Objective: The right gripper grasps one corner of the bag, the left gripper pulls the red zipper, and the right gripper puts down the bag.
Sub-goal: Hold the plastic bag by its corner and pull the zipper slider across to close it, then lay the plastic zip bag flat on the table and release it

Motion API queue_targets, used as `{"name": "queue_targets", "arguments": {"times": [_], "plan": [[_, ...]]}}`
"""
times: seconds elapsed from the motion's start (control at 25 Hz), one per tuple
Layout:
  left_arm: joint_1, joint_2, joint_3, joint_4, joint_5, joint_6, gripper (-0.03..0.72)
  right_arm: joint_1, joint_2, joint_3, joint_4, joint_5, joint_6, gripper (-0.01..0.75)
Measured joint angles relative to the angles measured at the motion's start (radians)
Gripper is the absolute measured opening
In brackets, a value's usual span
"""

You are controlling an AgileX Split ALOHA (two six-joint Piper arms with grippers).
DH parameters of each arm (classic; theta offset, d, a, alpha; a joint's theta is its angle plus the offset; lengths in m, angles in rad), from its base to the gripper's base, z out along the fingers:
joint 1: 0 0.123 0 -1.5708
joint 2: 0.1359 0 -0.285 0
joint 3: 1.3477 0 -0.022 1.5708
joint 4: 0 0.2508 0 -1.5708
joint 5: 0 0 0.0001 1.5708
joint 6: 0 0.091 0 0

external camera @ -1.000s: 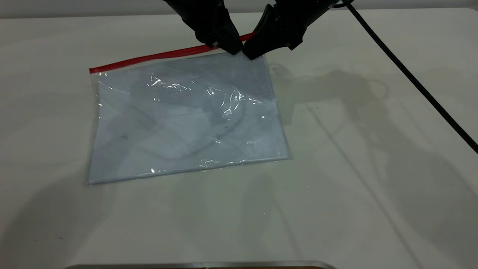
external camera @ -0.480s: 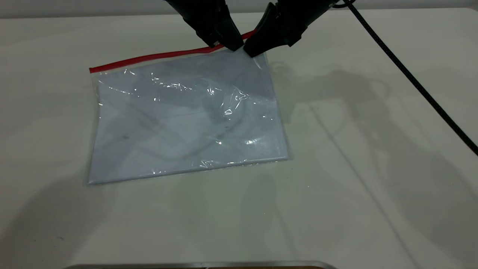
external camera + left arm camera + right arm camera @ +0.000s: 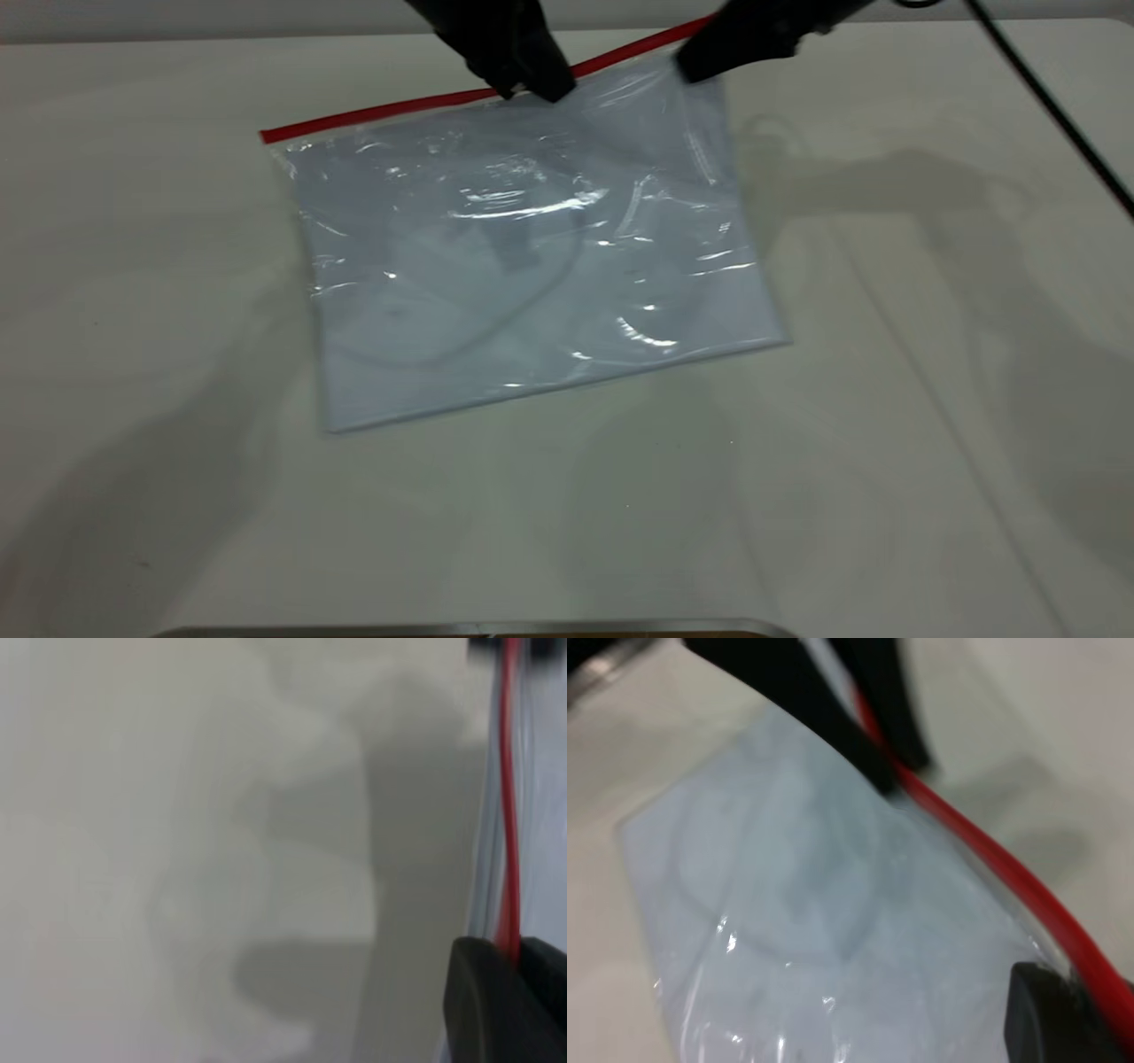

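White matte table (image 3: 886, 399), only a metal-edged strip (image 3: 478, 629) at its near edge and a black braided cable (image 3: 1054, 106) trailing from the right arm across the far right. Flat clear plastic document bag (image 3: 532, 257) with pale blue-white sheets lies mid-table, far-right part raised. Long axis runs left-right, tilted up toward the far right; thin red zipper strip (image 3: 399, 106) along the far edge. Black wedge-shaped left gripper (image 3: 527, 84) is clamped on the zipper partway along, fingers (image 3: 478, 992) together around the red line. Black right gripper (image 3: 700, 62) pinches the bag corner (image 3: 709, 49) where the strip ends, lifted off the table. Slider tab hidden by the left fingers.
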Motion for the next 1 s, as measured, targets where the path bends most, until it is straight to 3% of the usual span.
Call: {"name": "queue_targets", "arguments": {"times": [0.28, 0.6, 0.76, 0.88, 1.0], "plan": [[0.082, 0.001, 0.0, 0.128, 0.074, -0.173, 0.049, -0.098, 0.0, 0.0, -0.021, -0.017, 0.055, 0.034], [0.166, 0.001, 0.0, 0.228, 0.218, -0.303, 0.049, -0.129, 0.0, 0.0, -0.037, -0.022, 0.111, 0.035], [0.171, 0.001, -0.001, 0.227, 0.233, -0.306, 0.049, -0.129, 0.0, 0.0, -0.035, -0.022, 0.14, 0.052], [0.173, 0.001, -0.001, 0.228, 0.243, -0.306, 0.059, -0.129, 0.0, 0.0, -0.035, -0.022, 0.147, 0.122], [0.179, 0.002, -0.001, 0.239, 0.258, -0.316, 0.123, -0.136, 0.0, -0.001, -0.036, -0.039, 0.161, 0.282]]}}
